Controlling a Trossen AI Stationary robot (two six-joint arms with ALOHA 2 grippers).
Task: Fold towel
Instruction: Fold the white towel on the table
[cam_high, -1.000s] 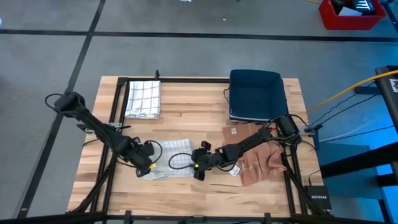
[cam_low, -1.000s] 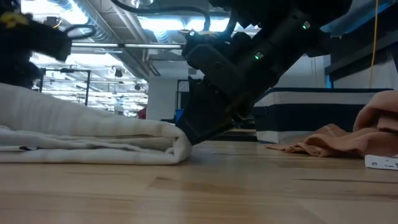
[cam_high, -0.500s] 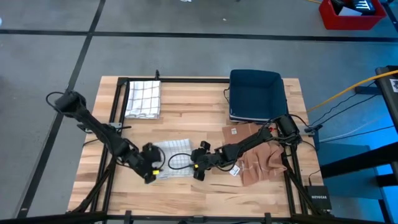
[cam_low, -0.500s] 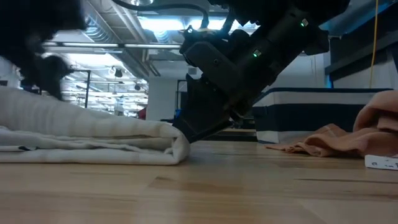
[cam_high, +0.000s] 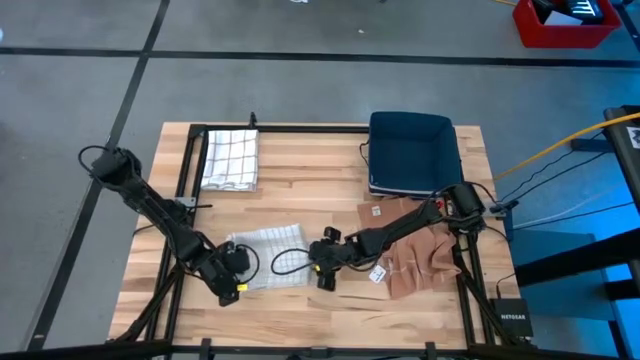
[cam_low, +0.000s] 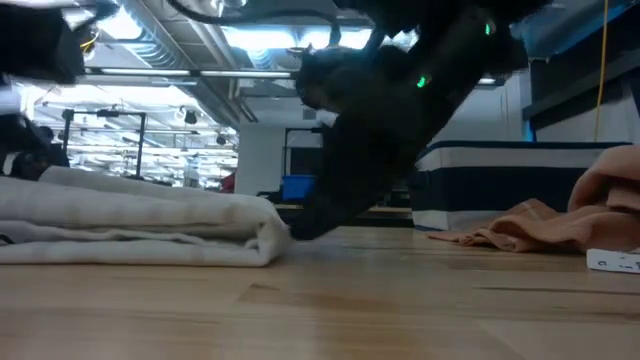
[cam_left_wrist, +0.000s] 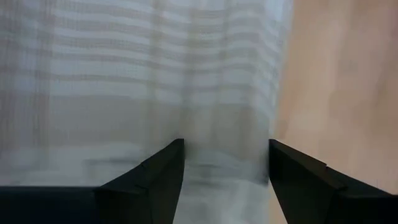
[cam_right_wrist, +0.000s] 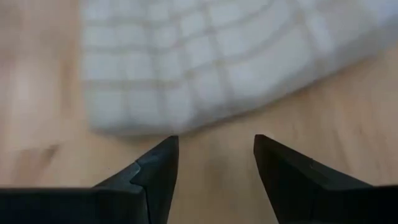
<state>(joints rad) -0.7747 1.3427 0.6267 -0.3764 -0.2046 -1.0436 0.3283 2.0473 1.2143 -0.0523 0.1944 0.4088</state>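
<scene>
One white checked towel (cam_high: 262, 255) lies folded, rumpled, on the table (cam_high: 300, 180).

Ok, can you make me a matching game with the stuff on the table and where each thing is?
Things:
1. checked towel
2. folded towel
3. blue bin
4. tan cloth

Places:
A. far right of the table
B. between the two tools
C. near right, beside the right arm
D. far left corner

Pairs: 1-B, 2-D, 3-A, 4-C
</scene>
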